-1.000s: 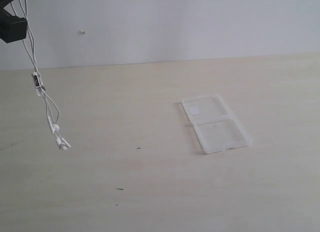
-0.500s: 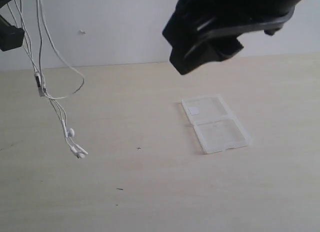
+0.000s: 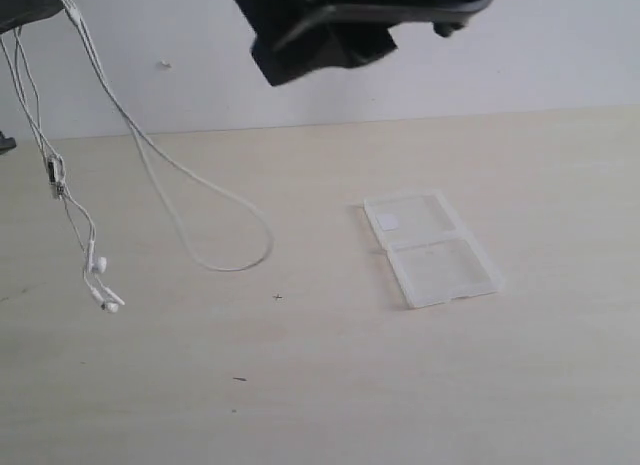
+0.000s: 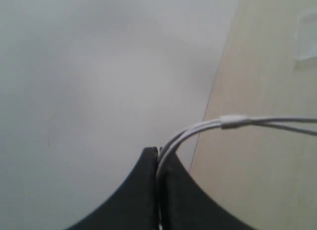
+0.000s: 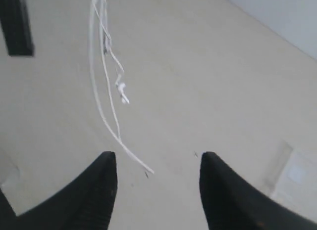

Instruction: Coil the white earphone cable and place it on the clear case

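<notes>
Half a second ago the right arm point(image 3: 360, 20) filled the upper right of the exterior view. Now its black bulk sits further left and higher, and a second ago it was not in view at all. The white earphone cable point(image 3: 232, 269) has changed shape. What was a small slack bend on the far left is now a long loop swung out to the right and lower, over the table point(image 3: 320, 395), left of the clear case point(image 3: 430, 247) and well apart from it. Whether the bottom of the loop touches the table cannot be told. The earbuds point(image 3: 100, 295) and the inline remote point(image 3: 55, 173) have shifted left and hang on the far left. The case lies where it was, opened flat, with the half that bears the white label point(image 3: 388, 222) on the far side.

The right gripper covers part of the wall point(image 3: 560, 55) behind in the exterior view.

The left gripper point(image 4: 158, 158) is high at the far left, its fingers pressed together and pinching the cable strands, which hang from it. The right gripper point(image 5: 157, 156) has its fingers spread and grips nothing. In its wrist view the cable dangles beyond it and one strand end shows in the gap, not touching either finger as far as can be seen.
</notes>
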